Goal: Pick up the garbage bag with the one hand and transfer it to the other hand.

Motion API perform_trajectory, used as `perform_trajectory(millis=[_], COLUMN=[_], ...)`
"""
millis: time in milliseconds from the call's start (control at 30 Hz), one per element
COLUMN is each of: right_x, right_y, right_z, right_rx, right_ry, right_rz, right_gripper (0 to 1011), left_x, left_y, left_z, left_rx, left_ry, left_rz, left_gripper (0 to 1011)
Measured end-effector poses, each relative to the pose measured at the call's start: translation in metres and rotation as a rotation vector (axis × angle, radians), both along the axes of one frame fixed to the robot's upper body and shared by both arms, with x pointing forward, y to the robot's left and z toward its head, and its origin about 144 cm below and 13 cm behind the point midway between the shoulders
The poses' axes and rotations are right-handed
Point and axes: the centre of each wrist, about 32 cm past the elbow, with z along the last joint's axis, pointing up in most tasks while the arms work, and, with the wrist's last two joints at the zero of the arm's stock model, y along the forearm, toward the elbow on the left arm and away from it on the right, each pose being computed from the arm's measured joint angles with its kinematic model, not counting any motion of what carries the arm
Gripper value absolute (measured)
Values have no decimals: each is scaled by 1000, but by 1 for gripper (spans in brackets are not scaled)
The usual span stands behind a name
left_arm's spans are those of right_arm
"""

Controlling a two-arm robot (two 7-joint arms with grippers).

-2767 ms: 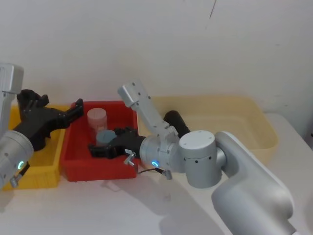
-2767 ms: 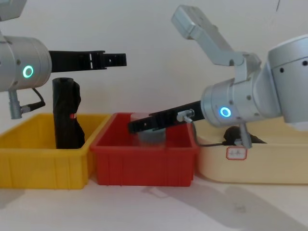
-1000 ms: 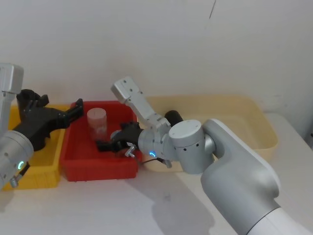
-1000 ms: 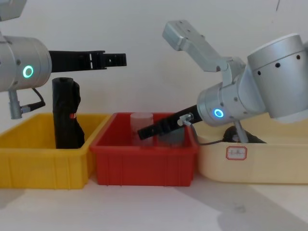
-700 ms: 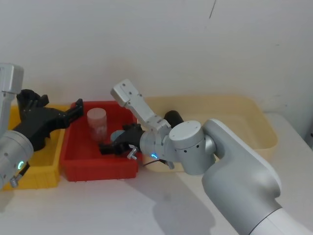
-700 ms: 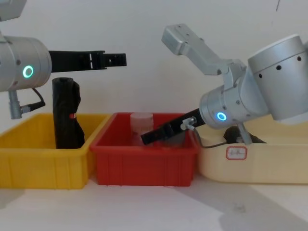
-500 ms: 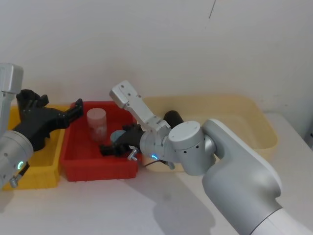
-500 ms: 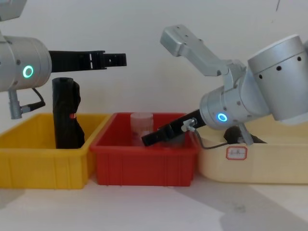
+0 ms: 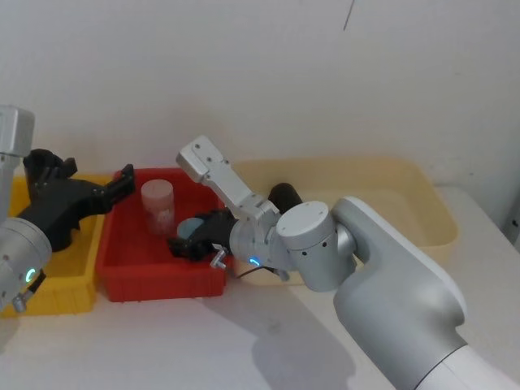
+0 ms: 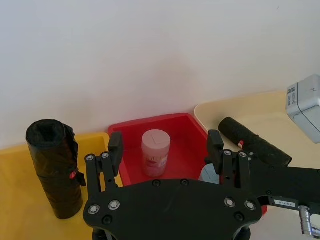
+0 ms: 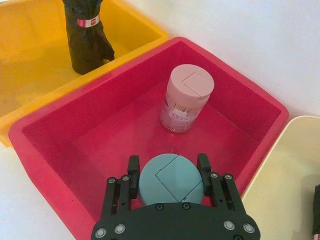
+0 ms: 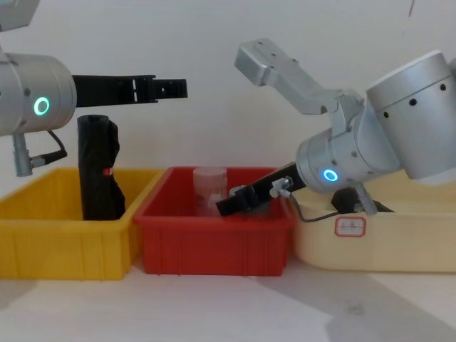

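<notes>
Three bins are lined up: a cream bin (image 9: 422,203) on the right, a red bin (image 11: 75,130) in the middle, a yellow bin (image 12: 43,242) on the left. The garbage bag (image 12: 98,167) is stood upright in the yellow bin. The one hand (image 12: 167,87) is held up high, fingers spread, nothing gripped. The other hand (image 11: 169,172) is dipped into the red bin, its fingers set either side of a teal jar (image 11: 170,181), near a pink jar (image 11: 186,98).
</notes>
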Motion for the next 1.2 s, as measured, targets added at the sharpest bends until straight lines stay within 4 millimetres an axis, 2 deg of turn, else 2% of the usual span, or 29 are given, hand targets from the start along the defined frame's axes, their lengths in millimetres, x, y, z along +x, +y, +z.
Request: perform_trajectory(millis=[433, 700, 933, 1200], right_x=[-2, -7, -16, -26], right_y=[-2, -10, -27, -59], right_z=[0, 10, 28, 49], right_rx=[10, 64, 130, 219], right_ry=[-6, -59, -134, -227], right_rz=[0, -10, -40, -112], right_gripper=[684, 684, 684, 684], left_x=[0, 0, 0, 0], left_y=[0, 0, 0, 0], left_z=[0, 0, 0, 0], left_rx=[0, 0, 0, 0], left_ry=[0, 0, 0, 0], left_rz=[0, 0, 0, 0], left_gripper=[1001, 1001, 1001, 1001])
